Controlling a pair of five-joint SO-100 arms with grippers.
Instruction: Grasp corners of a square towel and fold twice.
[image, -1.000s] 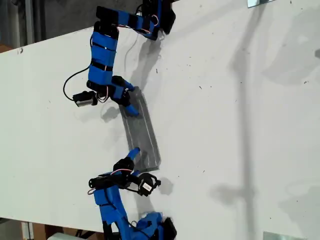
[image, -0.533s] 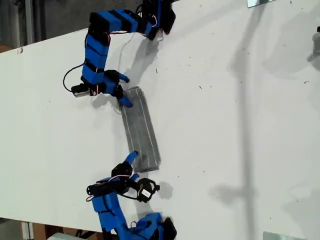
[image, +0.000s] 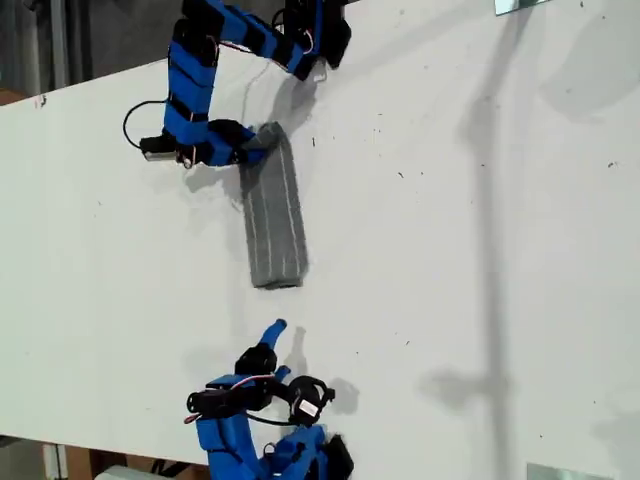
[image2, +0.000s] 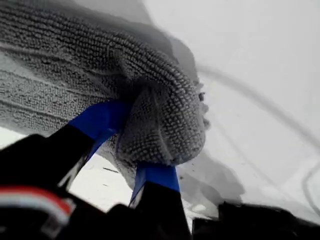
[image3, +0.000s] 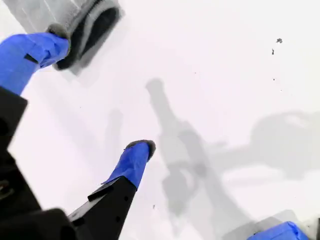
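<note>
The towel (image: 275, 220) lies on the white table (image: 450, 250) as a narrow grey folded strip with pale stripes. My first gripper (image: 258, 143) is shut on the strip's end nearer the exterior view's top. In the first wrist view the bunched towel (image2: 150, 100) is pinched in my first gripper (image2: 132, 145), between blue fingers (image2: 102, 122). My second gripper (image: 275, 345) stands open near the exterior view's bottom, a short gap from the strip's other end. In the second wrist view the towel (image3: 85, 20) lies just past one fingertip of my second gripper (image3: 97, 95), which holds nothing. No single corner can be told apart.
A black cable (image: 130, 135) loops beside the first arm. Metal pieces sit at the table's edges at the exterior view's top right (image: 520, 5) and bottom right (image: 560, 470). Arm shadows fall across the table's right half in the exterior view.
My first gripper has dragged the towel toward the exterior view's top. The strip's lower end has slid away from my second gripper, which has drawn back toward the exterior view's bottom.
</note>
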